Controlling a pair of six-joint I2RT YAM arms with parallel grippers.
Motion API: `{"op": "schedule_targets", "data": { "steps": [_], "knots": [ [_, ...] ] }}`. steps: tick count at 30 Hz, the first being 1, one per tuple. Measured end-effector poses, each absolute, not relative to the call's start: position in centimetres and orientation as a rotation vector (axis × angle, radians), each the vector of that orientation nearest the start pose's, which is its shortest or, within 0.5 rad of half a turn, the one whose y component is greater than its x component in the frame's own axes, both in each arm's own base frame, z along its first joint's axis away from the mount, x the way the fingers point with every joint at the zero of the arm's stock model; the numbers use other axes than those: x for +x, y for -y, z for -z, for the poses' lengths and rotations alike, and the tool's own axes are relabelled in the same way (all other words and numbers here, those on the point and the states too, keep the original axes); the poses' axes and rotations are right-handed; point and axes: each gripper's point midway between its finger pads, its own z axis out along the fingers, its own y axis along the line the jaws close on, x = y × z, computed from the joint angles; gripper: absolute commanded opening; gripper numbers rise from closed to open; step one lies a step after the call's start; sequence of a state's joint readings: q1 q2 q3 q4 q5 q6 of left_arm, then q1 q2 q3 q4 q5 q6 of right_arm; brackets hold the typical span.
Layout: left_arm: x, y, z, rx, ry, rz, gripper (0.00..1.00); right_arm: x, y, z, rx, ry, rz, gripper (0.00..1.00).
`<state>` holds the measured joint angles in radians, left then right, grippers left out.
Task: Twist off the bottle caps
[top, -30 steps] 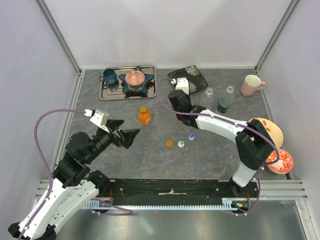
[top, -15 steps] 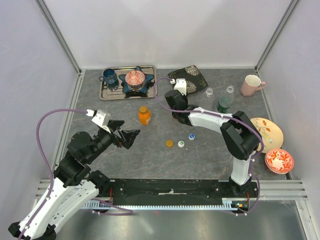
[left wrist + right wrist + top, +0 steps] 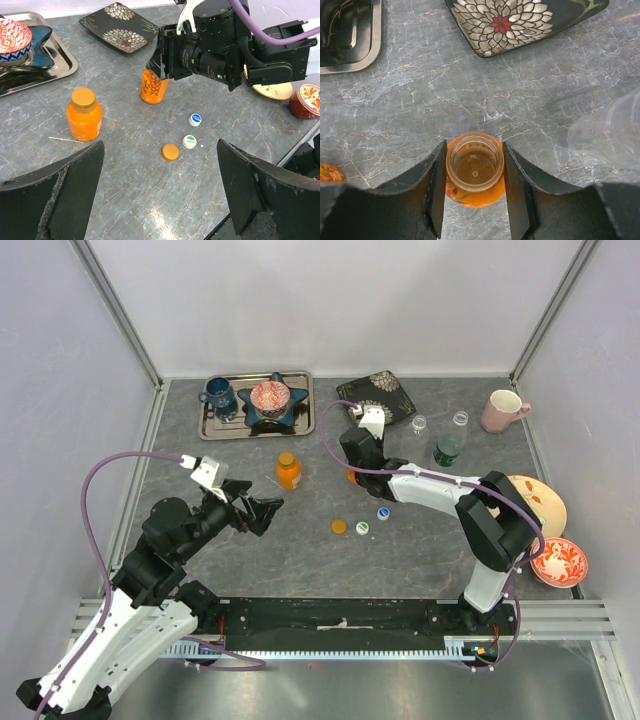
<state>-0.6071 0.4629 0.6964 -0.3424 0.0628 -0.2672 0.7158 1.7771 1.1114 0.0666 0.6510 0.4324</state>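
Observation:
Three loose bottle caps lie mid-table: an orange cap point(image 3: 339, 527) point(image 3: 170, 152), a green-and-white cap point(image 3: 362, 528) point(image 3: 189, 142) and a blue-and-white cap point(image 3: 383, 512) point(image 3: 195, 119). An orange bottle point(image 3: 289, 471) point(image 3: 84, 114) stands upright with its orange cap on. A second orange bottle point(image 3: 154, 87) point(image 3: 475, 197) stands uncapped, and my right gripper point(image 3: 352, 474) point(image 3: 474, 170) is shut on its neck from above. My left gripper point(image 3: 262, 511) point(image 3: 159, 165) hangs open above the table, near the loose caps, holding nothing.
A metal tray point(image 3: 300, 426) at the back left holds a blue mug and a star dish with a bowl. A dark floral plate point(image 3: 385, 392) sits behind the right gripper. A clear bottle, a green bottle point(image 3: 447, 448), a pink mug point(image 3: 503, 410), a plate and a red bowl point(image 3: 558, 562) stand at the right.
The right arm's elbow has swung while its gripper stays shut on the uncapped bottle. The left gripper has barely moved, still open.

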Motion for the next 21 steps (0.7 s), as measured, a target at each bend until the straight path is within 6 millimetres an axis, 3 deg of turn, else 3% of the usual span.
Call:
{"op": "schedule_targets", "data": {
  "steps": [8, 14, 21],
  "knots": [
    [19.4, 16.1, -27.9, 0.341, -1.698, 0.705, 1.0, 40.6, -23.7, -10.7, 0.059, -2.064, -0.024, 0.65],
    [19.3, 16.2, -27.9, 0.343, -1.698, 0.707, 1.0, 39.3, -23.1, -9.0, 0.019, -2.134, 0.006, 0.73],
    [19.2, 16.3, -27.9, 0.352, -1.697, 0.716, 1.0, 38.9, -23.0, -9.1, 0.004, -2.15, 0.0, 0.82]
  ]
}}
